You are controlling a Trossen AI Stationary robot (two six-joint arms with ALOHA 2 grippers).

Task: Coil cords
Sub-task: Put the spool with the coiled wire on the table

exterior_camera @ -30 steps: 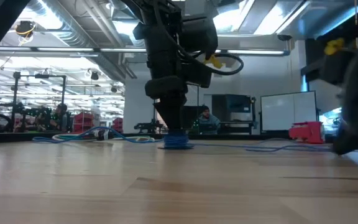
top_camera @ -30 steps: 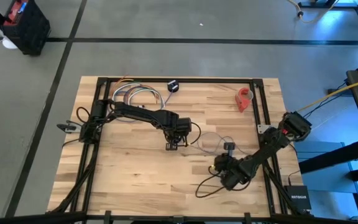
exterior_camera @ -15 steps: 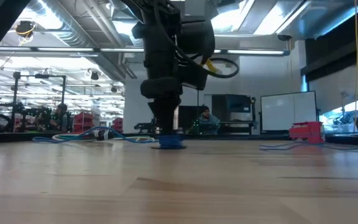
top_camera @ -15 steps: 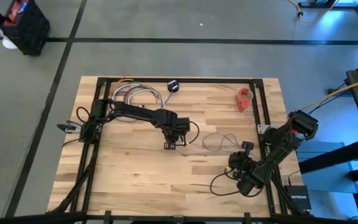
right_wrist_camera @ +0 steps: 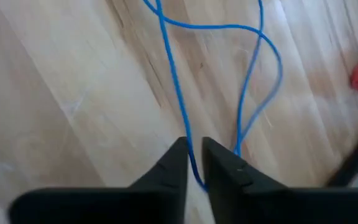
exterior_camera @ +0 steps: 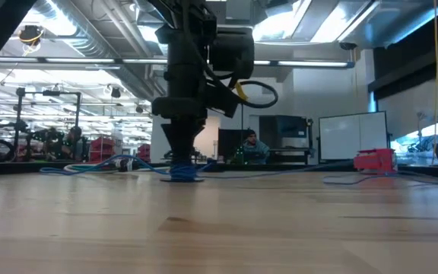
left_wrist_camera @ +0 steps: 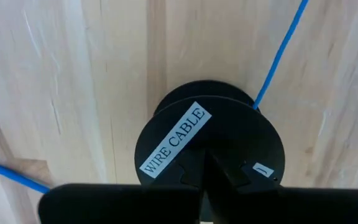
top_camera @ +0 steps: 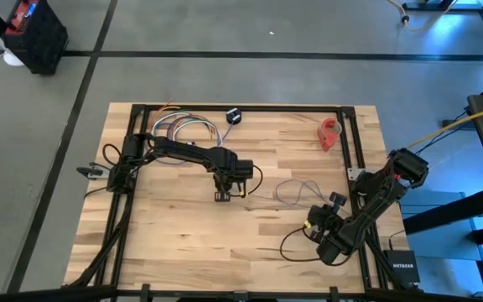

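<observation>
The cord is a thin blue cable (top_camera: 296, 191) lying in slack loops on the wooden table, between my two grippers. One end is wound on a black round spool (left_wrist_camera: 210, 143) labelled WIRE CABLE, which lies flat on the table (exterior_camera: 179, 173). My left gripper (left_wrist_camera: 204, 186) is shut and points straight down on the spool, near the table's middle (top_camera: 223, 193). My right gripper (right_wrist_camera: 194, 155) is near the right edge (top_camera: 334, 201), slanting down. A narrow gap shows between its fingertips, and the cable (right_wrist_camera: 173, 87) runs through that gap. My left gripper comes from above, pointing down, with its shut fingertips on the middle of the spool's top face (left_wrist_camera: 197, 155). The fingers hide whether they pinch a part there or only press. The spool lies flat on the table. My right gripper has the cable in the gap between its fingertips (right_wrist_camera: 190, 163); whether the fingers touch it I cannot tell.
A bundle of multicoloured looped wires (top_camera: 187, 130) and a small black disc (top_camera: 233, 116) lie at the far edge. A red object (top_camera: 329, 132) sits at the far right. A black frame rail (top_camera: 355, 143) runs along the table's edges.
My left gripper has gone a little toward the table's left edge, and the spool under it has slid along the table with it. My right gripper has gone toward the right edge and up a little, rolling its wrist; the cable loops lie about where they were.
</observation>
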